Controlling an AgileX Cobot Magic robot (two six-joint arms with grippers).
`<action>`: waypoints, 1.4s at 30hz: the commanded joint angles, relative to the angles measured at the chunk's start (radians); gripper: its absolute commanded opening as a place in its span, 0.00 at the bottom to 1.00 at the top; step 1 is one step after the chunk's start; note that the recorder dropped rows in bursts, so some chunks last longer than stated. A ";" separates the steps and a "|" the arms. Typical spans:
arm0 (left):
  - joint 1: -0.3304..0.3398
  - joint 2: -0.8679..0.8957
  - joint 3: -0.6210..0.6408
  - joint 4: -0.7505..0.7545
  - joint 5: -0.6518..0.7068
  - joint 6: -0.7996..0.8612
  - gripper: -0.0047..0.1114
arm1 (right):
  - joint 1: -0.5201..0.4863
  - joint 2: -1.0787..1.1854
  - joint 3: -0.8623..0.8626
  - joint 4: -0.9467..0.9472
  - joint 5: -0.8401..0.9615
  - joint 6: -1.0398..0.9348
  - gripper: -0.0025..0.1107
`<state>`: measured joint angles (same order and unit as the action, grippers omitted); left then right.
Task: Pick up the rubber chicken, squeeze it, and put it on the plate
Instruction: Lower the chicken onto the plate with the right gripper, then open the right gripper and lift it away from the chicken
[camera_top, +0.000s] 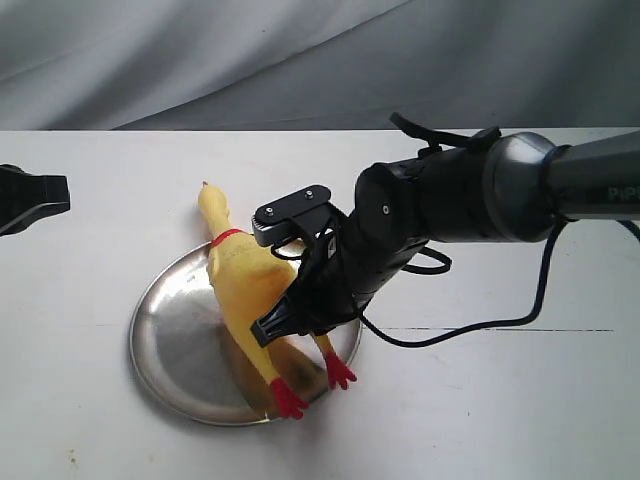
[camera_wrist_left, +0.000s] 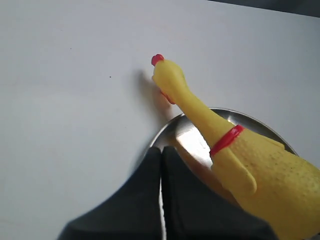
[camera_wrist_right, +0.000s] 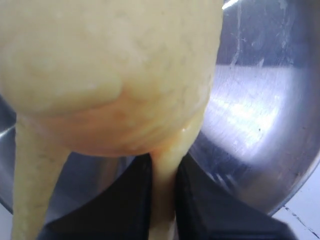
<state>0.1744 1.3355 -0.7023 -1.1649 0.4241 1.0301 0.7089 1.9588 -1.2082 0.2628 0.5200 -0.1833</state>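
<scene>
The yellow rubber chicken (camera_top: 240, 275) lies slanted across the steel plate (camera_top: 175, 340). Its red-combed head reaches past the plate's far rim and its red feet sit near the front rim. My right gripper (camera_top: 285, 322) hangs over the chicken's rear. In the right wrist view the gripper (camera_wrist_right: 163, 172) is shut on one thin yellow leg just below the plump body (camera_wrist_right: 110, 75), with the scratched plate (camera_wrist_right: 250, 115) behind. My left gripper (camera_top: 30, 197) stays at the table's left edge. Its fingers meet at the tips (camera_wrist_left: 161, 149), empty, facing the chicken's neck (camera_wrist_left: 200, 110) and the plate's rim (camera_wrist_left: 167, 129).
A white tabletop (camera_top: 480, 420) surrounds the plate, with grey cloth (camera_top: 200, 60) hanging behind it. The right arm's black cable (camera_top: 470, 325) loops down onto the table to the right of the plate. A thin dark line (camera_top: 560, 330) runs across the table's right side.
</scene>
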 joint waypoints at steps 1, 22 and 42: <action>-0.006 -0.010 0.004 0.001 -0.006 -0.007 0.04 | 0.000 0.003 -0.010 0.010 -0.014 0.009 0.02; -0.006 -0.010 0.004 0.001 0.001 -0.007 0.04 | -0.002 -0.049 -0.043 -0.069 0.137 0.089 0.75; -0.005 -0.063 -0.029 -0.164 -0.088 -0.005 0.04 | -0.002 -0.448 -0.184 -0.383 0.131 0.220 0.02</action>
<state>0.1744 1.3199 -0.7104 -1.3123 0.3861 1.0301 0.7089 1.5985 -1.3872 -0.1032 0.7367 0.0000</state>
